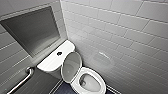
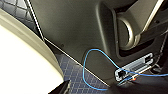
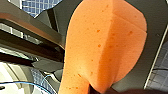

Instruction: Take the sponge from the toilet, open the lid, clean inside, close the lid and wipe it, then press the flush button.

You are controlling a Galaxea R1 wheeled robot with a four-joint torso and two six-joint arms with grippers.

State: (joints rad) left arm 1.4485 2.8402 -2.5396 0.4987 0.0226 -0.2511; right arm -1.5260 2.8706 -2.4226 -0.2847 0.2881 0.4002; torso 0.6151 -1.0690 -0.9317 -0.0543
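- The right pincer (image 3: 100,89) is clamped on the small orange-red soft sponge (image 3: 105,42). The sponge bulks large and close before the right wrist camera, its pitted face speckled with darker spots.
- I cannot tell whether the left pincer (image 2: 61,88) is apart or together. It hangs low beside a glossy white curved surface (image 2: 22,62), which I take to be the toilet's side.
- So the sponge is off the toilet and in the right pincer's grasp. Judging by that, the pick-up is done.
- The smooth white oval lid (image 1: 71,67) stands raised, showing its greyish underside and leaning back toward the cistern. The opening step looks done too.
- The glossy white ceramic toilet (image 1: 98,75) shows its bowl uncovered. The pictures do not tell me whether the inside has been cleaned.
- Left to do, as I judge it: close the lid, wipe it, and press the small dark round flush button (image 1: 59,53), which sits in the middle of the flat white cistern top (image 1: 53,61).
- The room is narrow, with pale oblong-tiled walls (image 1: 125,32) and a grey recessed panel (image 1: 35,30) behind the cistern.
- A metal grab rail (image 1: 22,80) is fixed near the cistern.
- The floor (image 2: 72,72) is dark blue small tile, and a thin blue cable (image 2: 86,62) loops above it.
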